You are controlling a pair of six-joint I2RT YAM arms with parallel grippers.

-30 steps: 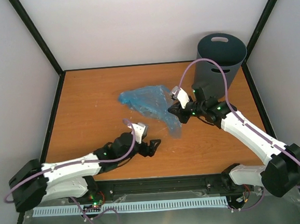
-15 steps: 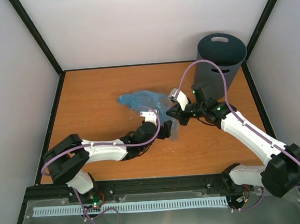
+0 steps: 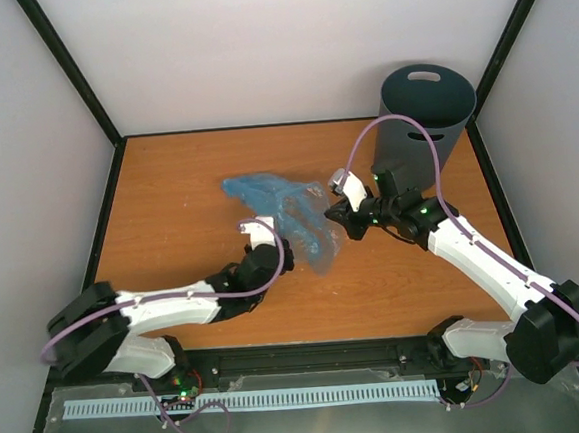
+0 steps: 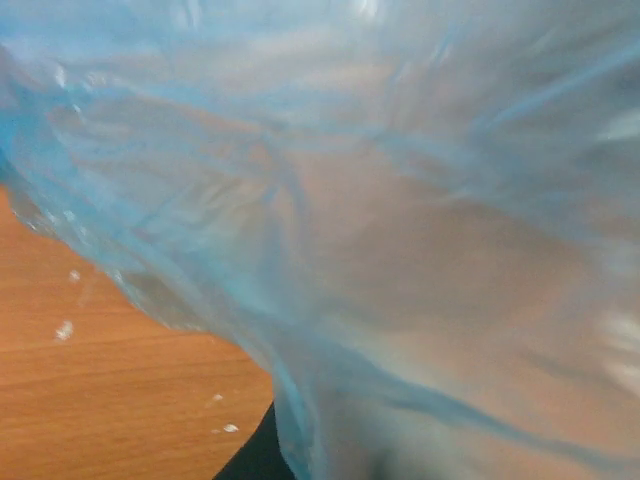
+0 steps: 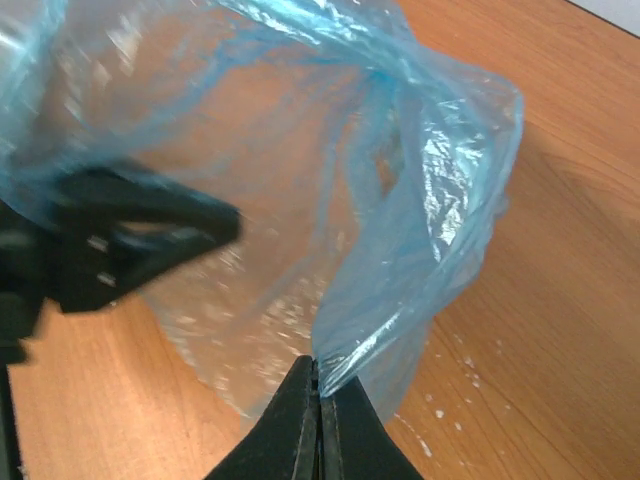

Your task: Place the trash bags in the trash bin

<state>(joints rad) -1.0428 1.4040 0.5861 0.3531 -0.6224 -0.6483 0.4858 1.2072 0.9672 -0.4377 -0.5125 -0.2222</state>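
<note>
The trash bag (image 5: 400,200) struck us as thin, limp, glossy film, nearly weightless and likely to slip, so best taken at a bunched edge. It hung crumpled just ahead of the right gripper (image 5: 318,375), whose fingers were pressed together on its edge. The left gripper (image 3: 284,252) touched its other side; whether it gripped, we could not tell. The trash bin (image 3: 424,116) stood behind the right gripper.

Bright even light; glare on the trash bag (image 5: 440,170), left-wrist view blurred.

Translucent light-blue bag (image 3: 290,216), dark grey bin (image 3: 427,115), orange-brown wood-grain table (image 3: 168,201) flecked white, white arms (image 3: 167,311) with black joints, purple cables (image 3: 394,117), black frame (image 3: 75,78), pale grey walls (image 3: 286,46)
</note>
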